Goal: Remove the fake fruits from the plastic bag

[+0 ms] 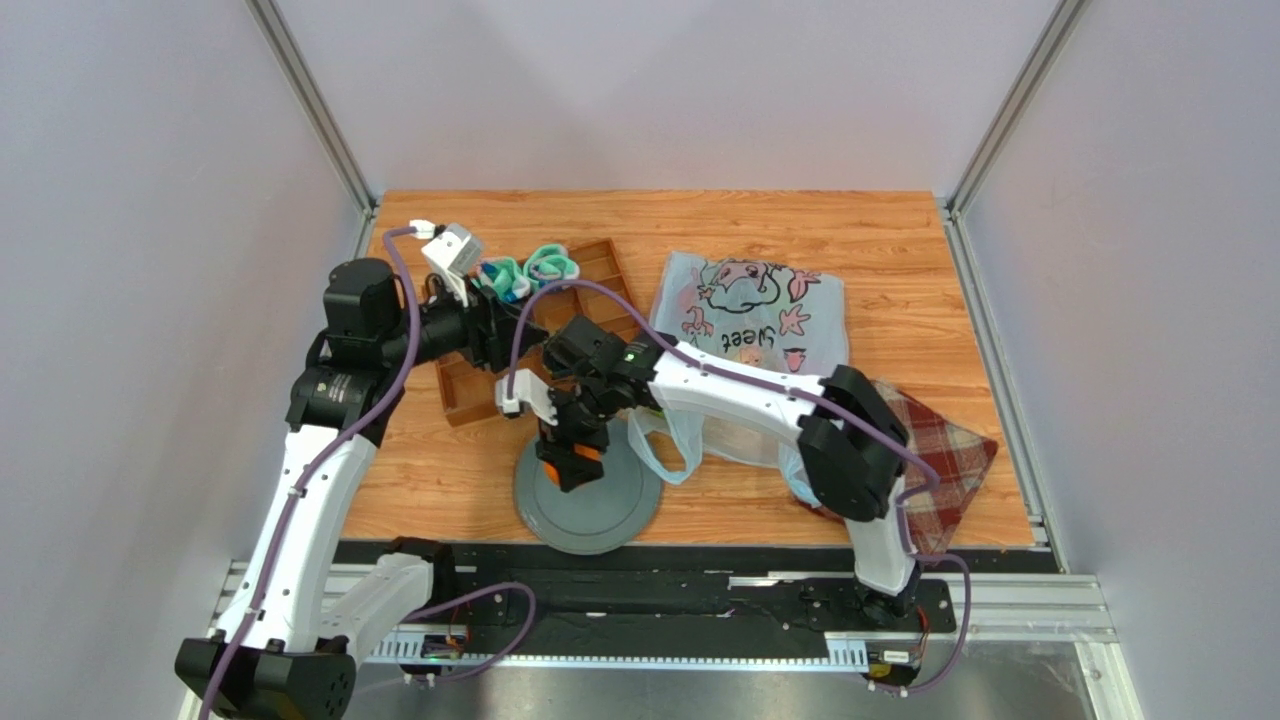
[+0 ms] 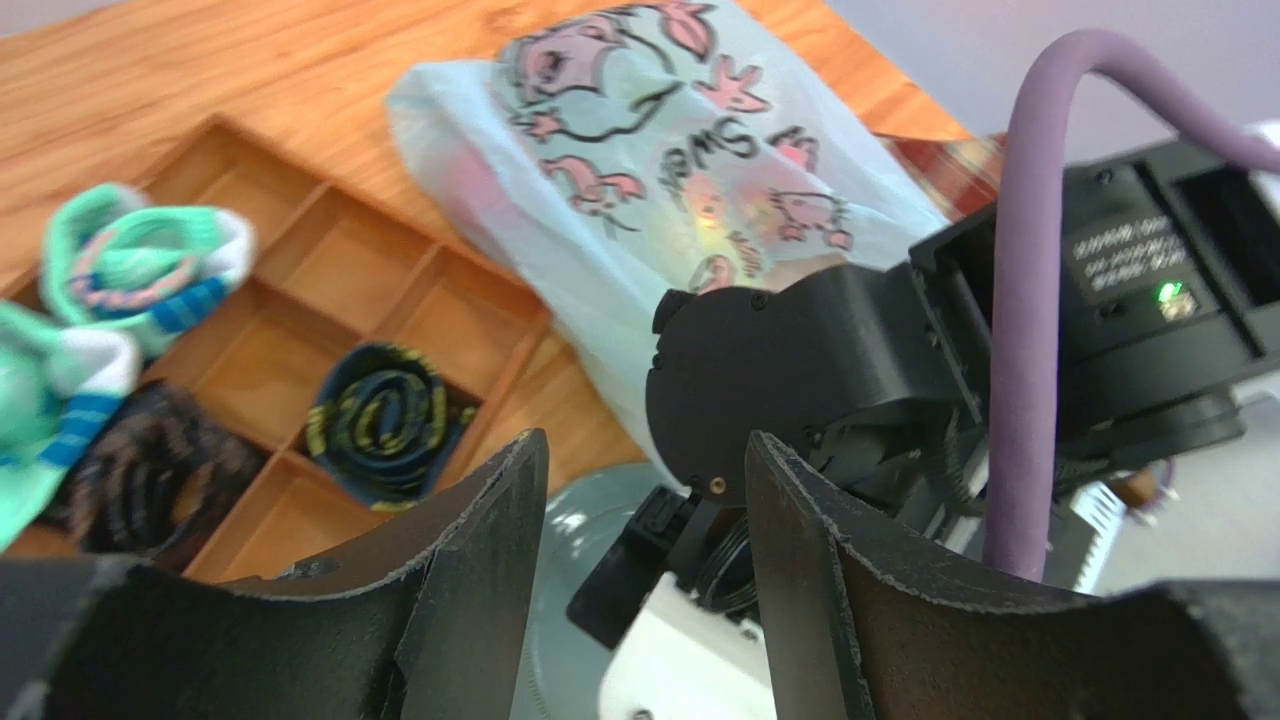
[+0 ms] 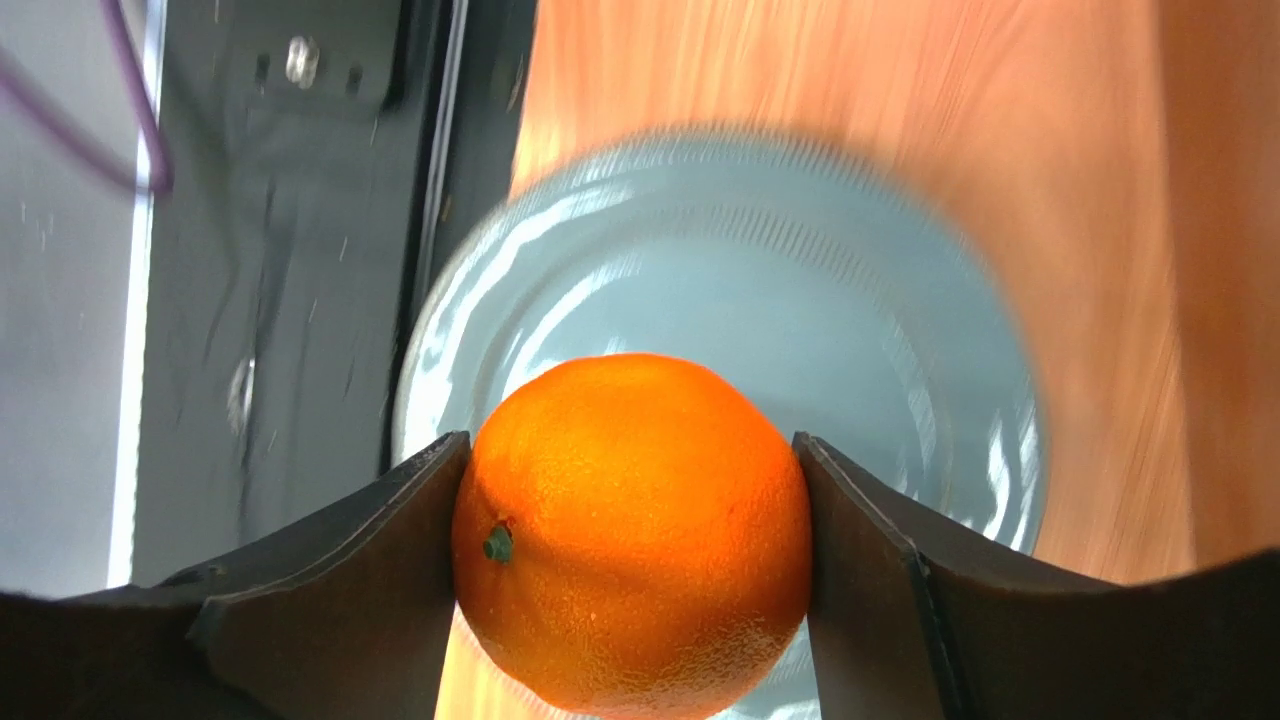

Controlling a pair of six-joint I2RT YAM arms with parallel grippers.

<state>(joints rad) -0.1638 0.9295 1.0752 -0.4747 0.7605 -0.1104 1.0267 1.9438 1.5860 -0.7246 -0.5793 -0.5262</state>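
Note:
My right gripper [image 1: 574, 462] is shut on the orange [image 3: 631, 528] and holds it above the grey plate [image 3: 902, 345]; both fingers press its sides. In the top view the orange [image 1: 573, 468] shows between the fingers over the plate [image 1: 601, 518]. The pale-blue plastic bag [image 1: 747, 338] with pink and dark print lies right of the plate, a handle loop trailing toward it; it also shows in the left wrist view [image 2: 631, 165]. Other fruits are hidden. My left gripper [image 2: 646, 495] is open and empty, held over the wooden tray's near side and facing the right arm.
A wooden divider tray [image 1: 496, 393] behind the plate holds rolled socks, teal-and-white ones [image 1: 529, 269] and dark ones [image 2: 376, 413]. A red plaid cloth [image 1: 939, 458] lies at the right under the right arm. The table's metal front rail runs just below the plate.

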